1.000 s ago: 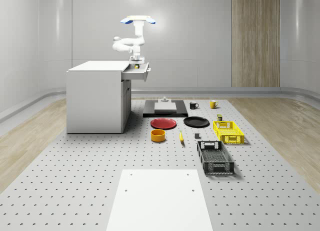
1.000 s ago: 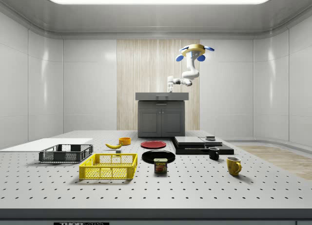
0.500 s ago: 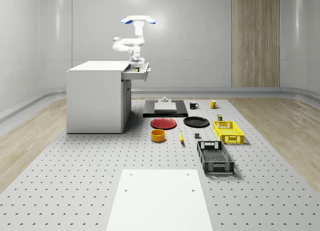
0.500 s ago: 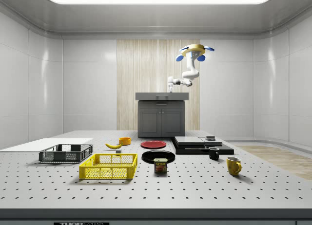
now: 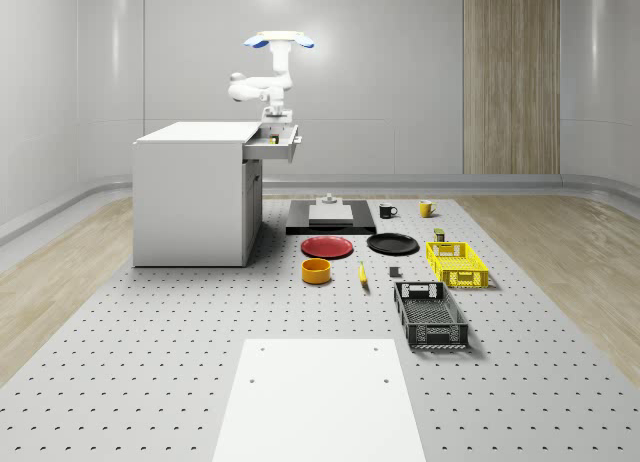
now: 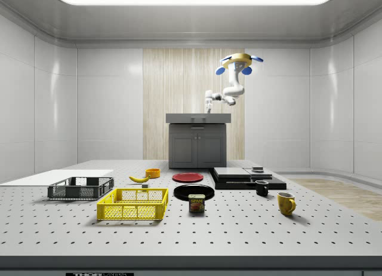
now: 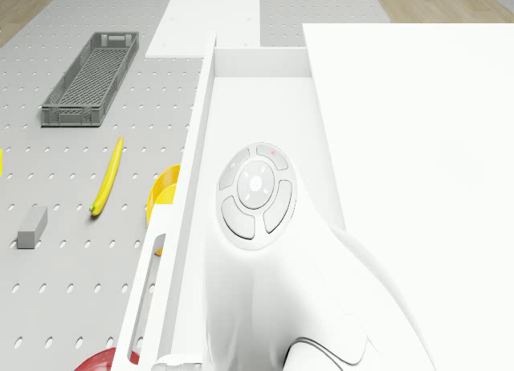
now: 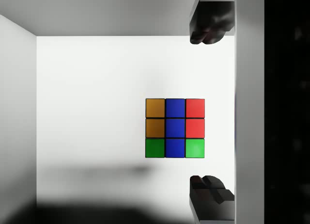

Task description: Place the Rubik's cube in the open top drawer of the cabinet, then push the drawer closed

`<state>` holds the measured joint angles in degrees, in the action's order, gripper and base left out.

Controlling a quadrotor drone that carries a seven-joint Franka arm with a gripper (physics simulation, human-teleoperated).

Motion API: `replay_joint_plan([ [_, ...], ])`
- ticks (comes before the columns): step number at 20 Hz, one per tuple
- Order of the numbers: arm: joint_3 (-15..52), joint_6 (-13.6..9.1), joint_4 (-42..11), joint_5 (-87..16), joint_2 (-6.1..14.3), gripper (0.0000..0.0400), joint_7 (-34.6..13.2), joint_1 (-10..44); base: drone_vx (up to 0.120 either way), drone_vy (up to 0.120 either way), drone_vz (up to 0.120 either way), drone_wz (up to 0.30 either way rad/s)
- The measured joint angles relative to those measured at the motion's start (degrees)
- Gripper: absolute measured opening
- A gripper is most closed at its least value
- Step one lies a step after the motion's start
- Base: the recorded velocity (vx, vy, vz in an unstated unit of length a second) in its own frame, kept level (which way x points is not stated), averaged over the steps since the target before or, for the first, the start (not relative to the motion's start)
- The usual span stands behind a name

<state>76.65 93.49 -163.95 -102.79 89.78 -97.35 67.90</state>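
The one word that can be read stands on the small rectangular tin with the dark blue and yellow label (image 6: 196, 203), which sits on the grey perforated floor plate (image 6: 239, 234) just before the black round plate (image 6: 193, 192) in the side view: "SPAM" (in yellow letters across its front). At the lower edge of that same view, a dark strip under the floor plate's front edge (image 6: 100, 274) bears small white lettering too cut off to make out.
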Motion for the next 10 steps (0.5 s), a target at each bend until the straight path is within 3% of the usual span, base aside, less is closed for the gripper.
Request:
replay_joint_plan([
  [6, 1.98, -0.65, -0.35, 1.88, -0.04, 0.04, 0.06, -0.25, 0.0, 0.12, 0.0, 0.0],
  [8, 2.25, -0.72, -0.4, 2.15, -0.02, 0.04, 0.06, -0.27, 0.0, 0.12, 0.08, 0.0],
  [10, 2.44, -0.75, -0.42, 2.33, 0.0, 0.04, 0.06, -0.29, 0.0, 0.0, 0.12, 0.0],
])
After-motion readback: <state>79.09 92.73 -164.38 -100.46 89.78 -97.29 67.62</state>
